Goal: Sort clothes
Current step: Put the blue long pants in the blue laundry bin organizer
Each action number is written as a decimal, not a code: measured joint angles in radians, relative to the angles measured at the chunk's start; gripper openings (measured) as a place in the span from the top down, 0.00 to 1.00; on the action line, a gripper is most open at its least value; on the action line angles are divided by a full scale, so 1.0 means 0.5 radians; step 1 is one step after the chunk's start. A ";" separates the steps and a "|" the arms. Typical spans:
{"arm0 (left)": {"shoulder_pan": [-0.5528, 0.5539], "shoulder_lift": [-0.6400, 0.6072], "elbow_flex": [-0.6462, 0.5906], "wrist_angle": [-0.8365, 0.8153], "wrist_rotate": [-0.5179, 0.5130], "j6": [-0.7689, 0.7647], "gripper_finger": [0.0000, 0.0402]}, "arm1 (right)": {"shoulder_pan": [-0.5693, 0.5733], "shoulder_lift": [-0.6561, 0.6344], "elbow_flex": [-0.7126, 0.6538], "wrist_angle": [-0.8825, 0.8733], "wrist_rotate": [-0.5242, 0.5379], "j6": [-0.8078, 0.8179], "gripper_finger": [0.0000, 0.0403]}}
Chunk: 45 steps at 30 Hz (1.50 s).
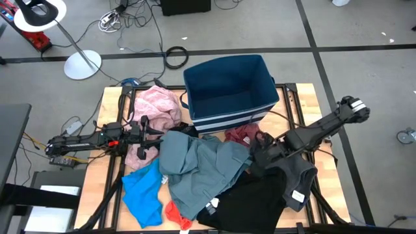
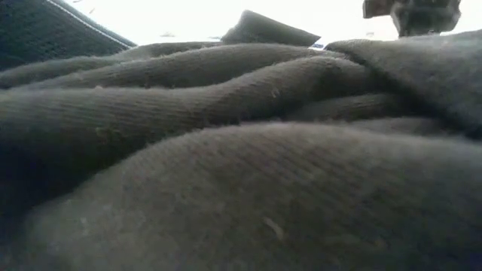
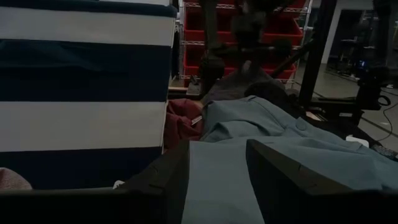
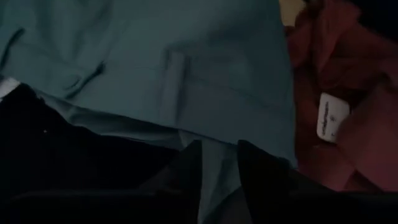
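A heap of clothes lies on the table: a grey-blue garment [image 1: 201, 169] in the middle, a pink one [image 1: 159, 104] at the far left, a bright blue one [image 1: 143, 192], a maroon one [image 1: 242, 134], a dark grey one [image 1: 296, 175], a black one [image 1: 250, 205] and a small red piece [image 1: 174, 214]. My left gripper [image 1: 156, 134] is at the grey-blue garment's left edge, part open. My right gripper [image 1: 255, 155] is at its right edge beside the maroon piece, also part open. Dark cloth [image 2: 241, 173] fills the low view. My left gripper has grey-blue cloth [image 3: 217, 180] between its two fingers at the garment's left edge, coming in level from the table's left. The rest of the garment lies on the heap. My right gripper is over grey-blue cloth [image 4: 217, 165] at the garment's right edge, slanting down from the right.
The navy bin with white stripes [image 1: 227, 91] stands open at the table's far middle, right behind the heap; its striped wall [image 3: 87, 81] is close to my left gripper. The maroon garment with a white label [image 4: 329, 115] lies right beside my right gripper.
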 joint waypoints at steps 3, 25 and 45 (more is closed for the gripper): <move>0.000 0.000 0.000 0.000 0.000 0.000 0.59 | -0.008 0.192 0.286 -0.201 -0.001 -0.096 0.76; 0.000 0.000 0.000 0.028 0.000 -0.001 0.59 | -0.383 1.036 0.933 0.158 -0.410 -1.093 0.44; 0.000 0.000 0.000 0.030 0.000 -0.001 0.59 | -0.415 1.451 0.933 0.227 -0.296 -1.199 0.39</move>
